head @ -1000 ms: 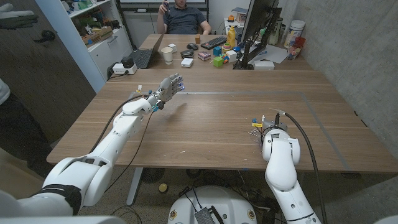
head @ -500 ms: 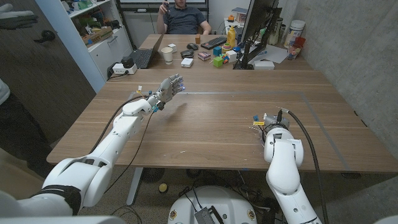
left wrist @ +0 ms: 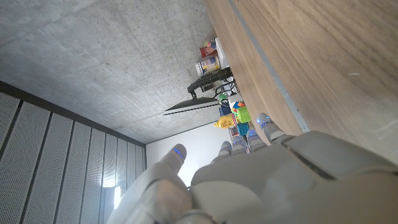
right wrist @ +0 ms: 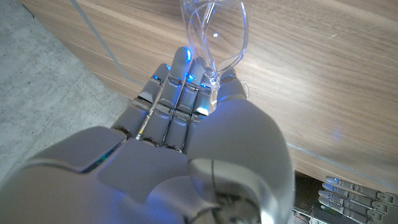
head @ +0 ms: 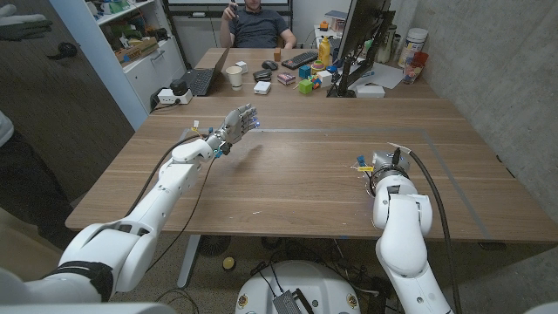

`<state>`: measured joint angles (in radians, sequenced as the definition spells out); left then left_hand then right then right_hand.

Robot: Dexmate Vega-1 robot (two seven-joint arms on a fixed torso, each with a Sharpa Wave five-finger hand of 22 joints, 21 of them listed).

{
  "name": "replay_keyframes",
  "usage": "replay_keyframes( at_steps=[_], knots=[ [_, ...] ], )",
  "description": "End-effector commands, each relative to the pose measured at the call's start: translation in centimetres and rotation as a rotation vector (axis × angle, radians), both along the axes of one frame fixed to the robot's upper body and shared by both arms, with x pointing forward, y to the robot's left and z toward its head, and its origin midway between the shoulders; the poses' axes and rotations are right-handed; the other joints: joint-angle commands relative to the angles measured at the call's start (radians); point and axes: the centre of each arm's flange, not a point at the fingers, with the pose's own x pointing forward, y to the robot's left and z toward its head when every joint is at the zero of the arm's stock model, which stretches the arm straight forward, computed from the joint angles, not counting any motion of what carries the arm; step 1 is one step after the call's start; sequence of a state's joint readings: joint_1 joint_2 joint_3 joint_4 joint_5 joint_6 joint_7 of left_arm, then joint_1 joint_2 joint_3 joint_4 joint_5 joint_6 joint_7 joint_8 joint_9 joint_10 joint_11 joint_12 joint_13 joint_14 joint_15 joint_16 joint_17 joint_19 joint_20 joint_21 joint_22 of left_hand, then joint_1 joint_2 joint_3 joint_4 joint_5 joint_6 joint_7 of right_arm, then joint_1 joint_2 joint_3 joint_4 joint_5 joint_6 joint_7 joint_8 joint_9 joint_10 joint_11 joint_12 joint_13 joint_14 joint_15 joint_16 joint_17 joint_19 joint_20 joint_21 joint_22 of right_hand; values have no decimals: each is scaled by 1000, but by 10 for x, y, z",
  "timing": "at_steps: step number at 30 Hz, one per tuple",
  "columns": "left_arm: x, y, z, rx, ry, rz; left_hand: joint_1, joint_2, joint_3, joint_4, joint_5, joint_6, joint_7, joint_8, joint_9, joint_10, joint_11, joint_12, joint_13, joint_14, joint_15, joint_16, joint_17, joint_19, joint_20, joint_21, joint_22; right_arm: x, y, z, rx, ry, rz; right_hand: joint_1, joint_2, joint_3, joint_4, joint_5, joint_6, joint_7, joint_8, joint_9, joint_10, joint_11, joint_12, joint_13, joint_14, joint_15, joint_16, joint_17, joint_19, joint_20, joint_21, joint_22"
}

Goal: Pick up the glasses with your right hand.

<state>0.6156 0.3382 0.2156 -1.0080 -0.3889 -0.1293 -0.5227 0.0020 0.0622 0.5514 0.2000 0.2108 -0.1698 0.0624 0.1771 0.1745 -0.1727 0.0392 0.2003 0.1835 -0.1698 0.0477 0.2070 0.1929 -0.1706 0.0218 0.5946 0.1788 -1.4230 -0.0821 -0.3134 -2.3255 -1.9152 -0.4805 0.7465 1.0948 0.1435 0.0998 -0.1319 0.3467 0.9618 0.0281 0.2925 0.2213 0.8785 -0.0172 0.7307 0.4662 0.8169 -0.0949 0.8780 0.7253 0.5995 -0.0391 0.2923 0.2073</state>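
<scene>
A: R hand [right wrist: 205,155] status?

B: Fingers [right wrist: 177,81] pressed together, side by side, closed on the glasses [right wrist: 214,37]. Clear transparent frame; one part runs down between fingers and thumb side, rest sticks out past the fingertips over the wood table [right wrist: 323,74]. Right wrist view shows it plainly.

A: Head view confirm?

B: Partly. R hand [head: 381,166] sits at the near right part of the table [head: 305,174], mostly hidden behind own wrist + forearm. Glasses too small/clear to pick out there. Small blue/yellow bits visible at the hand, that's all.

A: Glasses touching the table or lifted?

B: Can't tell from either view.

A: L hand?

B: L hand [head: 240,120] held above the table's left-middle area, arm stretched fwd, fingers apart and lightly curled, nothing in it. Left wrist view: palm side of the L hand [left wrist: 261,180], fingertips w/ blue lights, no obj. in grasp.

A: Bkgd?

B: Far end of table: laptop [head: 202,80], white cup [head: 234,77], keyboard [head: 300,59], monitor [head: 362,39], colored blocks [head: 307,83]. Person [head: 257,22] seated behind the far edge. Shelf unit [head: 139,44] at far left.
</scene>
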Motion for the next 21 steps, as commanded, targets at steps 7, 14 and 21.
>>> replay_keyframes(
  at_steps=[7, 14, 21],
  knots=[
    [-3, 3, 0, -10, -7, 2, -1, 127, -5, -3, 6, -100, 2, 6, 2, -177, 1, 1, 4, -222, 5, 2, 5, -145, 5, -4, 5, -19, -7, 24, -25, -126, -32, 42, 28, 3, 10, -3, 65, -44, 5, 2, 15, 0, 11, 4, 11, -92, 6, 9, 10, 0, 7, 2],
    [-5, 3, -1, -13, -11, 4, -1, 127, -5, -3, 6, -100, 1, 6, 2, -178, 5, 1, 4, -221, 5, 2, 5, -143, 5, -5, 5, -27, -11, 33, -32, -175, -47, 42, 26, 3, 13, -5, 69, -44, 5, 2, 16, 3, 15, 5, 15, -91, 6, 12, 10, 0, 8, 2],
    [-8, 5, 1, -16, -18, 10, -1, 127, -5, -3, 6, -100, 2, 6, 2, -177, 1, 1, 4, -222, 5, 2, 5, -144, 5, -7, 5, -30, -13, 38, -33, -209, -30, 41, 26, 3, 17, -7, 72, -43, 5, 2, 16, 3, 17, 4, 16, -92, 2, 13, 11, -1, 10, 2]
  ],
)
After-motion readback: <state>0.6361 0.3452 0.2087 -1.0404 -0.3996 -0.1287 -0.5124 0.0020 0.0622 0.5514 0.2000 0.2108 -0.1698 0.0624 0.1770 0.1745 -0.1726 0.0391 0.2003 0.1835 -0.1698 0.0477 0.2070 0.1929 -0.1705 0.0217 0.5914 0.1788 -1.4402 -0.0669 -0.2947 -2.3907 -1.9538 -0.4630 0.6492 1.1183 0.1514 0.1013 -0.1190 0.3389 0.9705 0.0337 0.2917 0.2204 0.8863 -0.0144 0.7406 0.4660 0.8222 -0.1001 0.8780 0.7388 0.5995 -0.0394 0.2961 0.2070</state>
